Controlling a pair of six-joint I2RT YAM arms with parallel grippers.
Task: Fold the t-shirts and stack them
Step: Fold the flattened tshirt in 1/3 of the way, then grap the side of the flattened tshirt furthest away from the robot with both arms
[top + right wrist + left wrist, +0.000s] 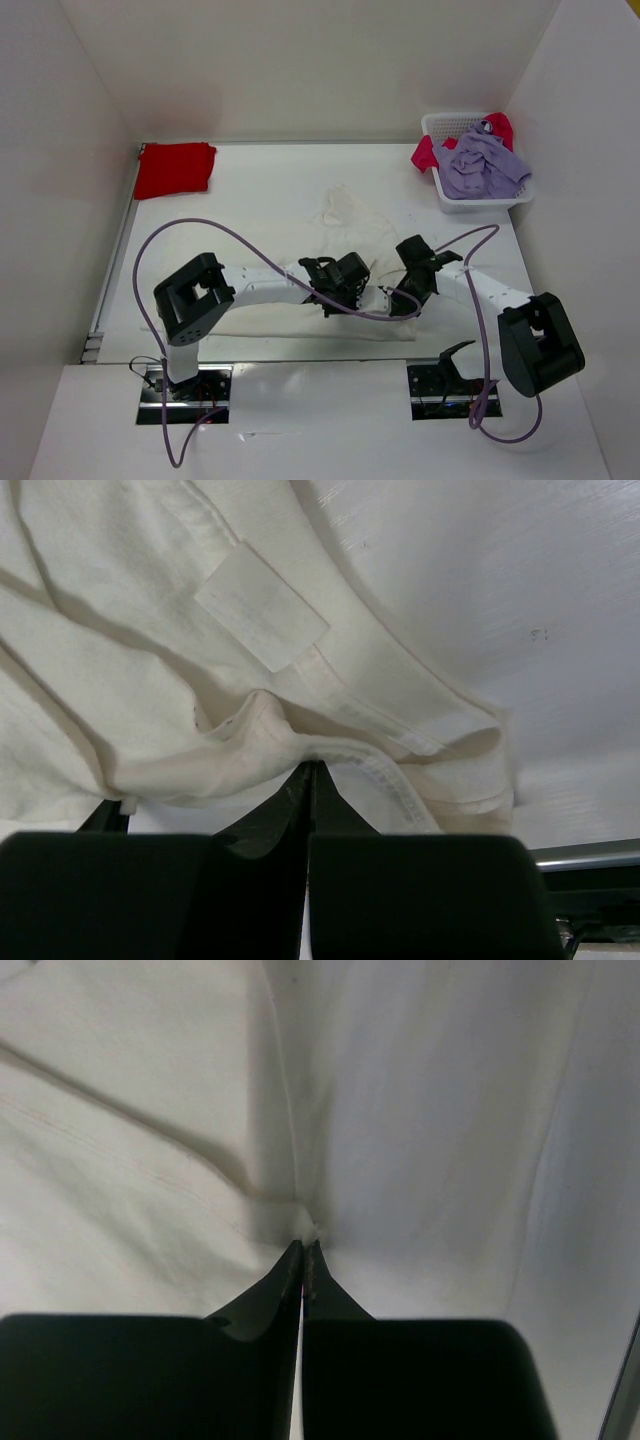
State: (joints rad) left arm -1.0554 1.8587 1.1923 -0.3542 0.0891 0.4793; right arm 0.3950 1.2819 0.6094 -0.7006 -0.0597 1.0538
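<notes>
An off-white t-shirt (345, 215) lies rumpled in the middle of the table, reaching toward the near edge. My left gripper (335, 298) is shut on a pinch of its cloth (150, 1160), the tips (303, 1244) meeting at a crease. My right gripper (406, 298) is shut on a hemmed edge of the same shirt (150, 630), its tips (310, 768) under the raised fold. A red t-shirt (175, 168) lies folded at the far left corner. A lavender t-shirt (483, 165) and a pinkish red one (428, 152) sit bunched in the basket.
The white mesh basket (478, 203) stands at the far right against the wall. White walls close in the table on three sides. A metal rail (590, 858) runs along the table edge near the right gripper. Purple cables loop over both arms.
</notes>
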